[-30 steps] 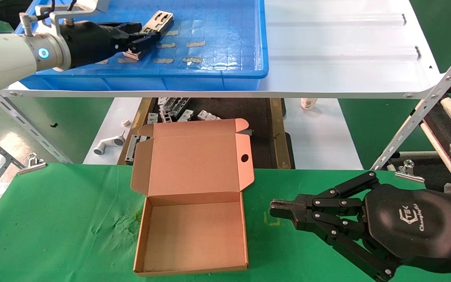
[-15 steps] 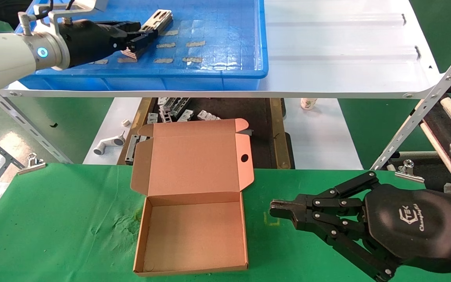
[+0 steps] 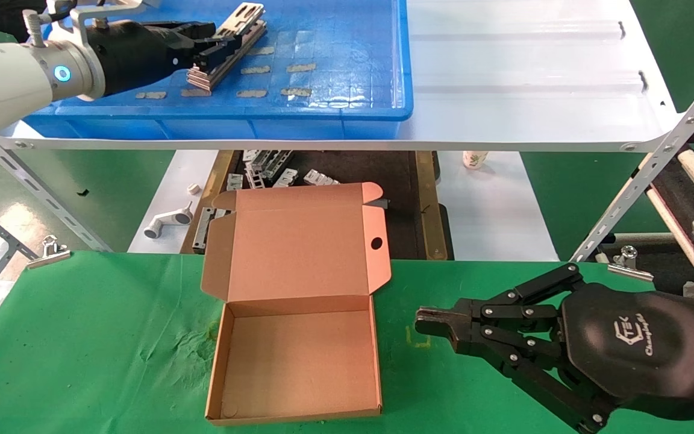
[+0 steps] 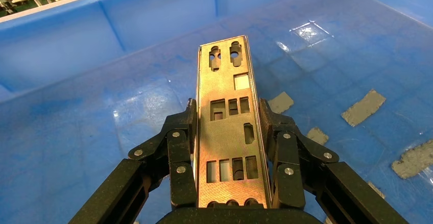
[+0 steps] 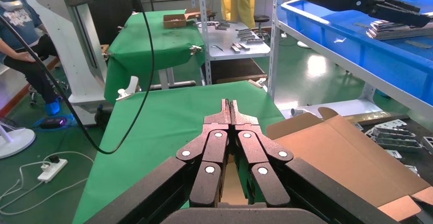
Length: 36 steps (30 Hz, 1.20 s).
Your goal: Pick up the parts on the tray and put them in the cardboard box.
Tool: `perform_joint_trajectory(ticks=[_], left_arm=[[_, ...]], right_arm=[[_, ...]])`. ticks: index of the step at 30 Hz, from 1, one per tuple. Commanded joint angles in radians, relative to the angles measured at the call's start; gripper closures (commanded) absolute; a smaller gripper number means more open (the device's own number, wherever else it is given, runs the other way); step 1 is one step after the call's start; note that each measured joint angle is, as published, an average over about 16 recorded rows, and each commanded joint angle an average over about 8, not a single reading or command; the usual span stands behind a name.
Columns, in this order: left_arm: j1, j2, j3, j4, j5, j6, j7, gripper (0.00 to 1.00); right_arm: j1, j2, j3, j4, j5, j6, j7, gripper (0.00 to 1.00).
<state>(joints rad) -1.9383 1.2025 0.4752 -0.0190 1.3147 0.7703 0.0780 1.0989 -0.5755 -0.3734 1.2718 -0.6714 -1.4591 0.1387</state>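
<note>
Surface, head view: green-clothed table [image 3: 82, 337] carries the empty cardboard box [image 3: 299, 361]; right gripper [image 3: 428, 321] parked beside it, pressed together.
Change: left gripper [image 3: 217, 48] has lifted only the top of the stack of parts [image 3: 226, 45] in the tray [image 3: 335, 78].
Left wrist view: fingers [image 4: 181, 147] pinching the plates' edges.
Meaning: carry to box next.

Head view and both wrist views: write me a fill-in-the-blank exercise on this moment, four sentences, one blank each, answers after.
1. The left gripper is shut on the top of a stack of ____.
2. That stack is in the blue ____.
3. The cardboard box lies on the green cloth with its lid ____.
4. The right gripper, parked beside the box, has its fingers ____.

Answers: parts; tray; open; shut
</note>
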Motion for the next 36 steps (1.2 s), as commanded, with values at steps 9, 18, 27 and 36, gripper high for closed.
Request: perform_joint_trajectory(ticks=[9, 18, 27, 36], left_arm=[[-0.001, 0.004, 0.0, 0.009, 0.001, -0.001, 0.007, 0.69], [-0.003, 0.003, -0.001, 0.012, -0.001, 0.004, 0.01, 0.45], [-0.004, 0.001, -0.002, 0.015, -0.003, 0.01, 0.012, 0.25], [-0.003, 0.0, -0.003, 0.017, -0.003, 0.015, 0.012, 0.81]], right_arm=[[0.0, 0.0, 0.0, 0.0, 0.0, 0.0, 0.0, 1.0], [0.0, 0.0, 0.0, 0.0, 0.0, 0.0, 0.0, 1.0], [0.0, 0.0, 0.0, 0.0, 0.0, 0.0, 0.0, 1.0], [0.0, 0.0, 0.0, 0.0, 0.0, 0.0, 0.0, 1.0]])
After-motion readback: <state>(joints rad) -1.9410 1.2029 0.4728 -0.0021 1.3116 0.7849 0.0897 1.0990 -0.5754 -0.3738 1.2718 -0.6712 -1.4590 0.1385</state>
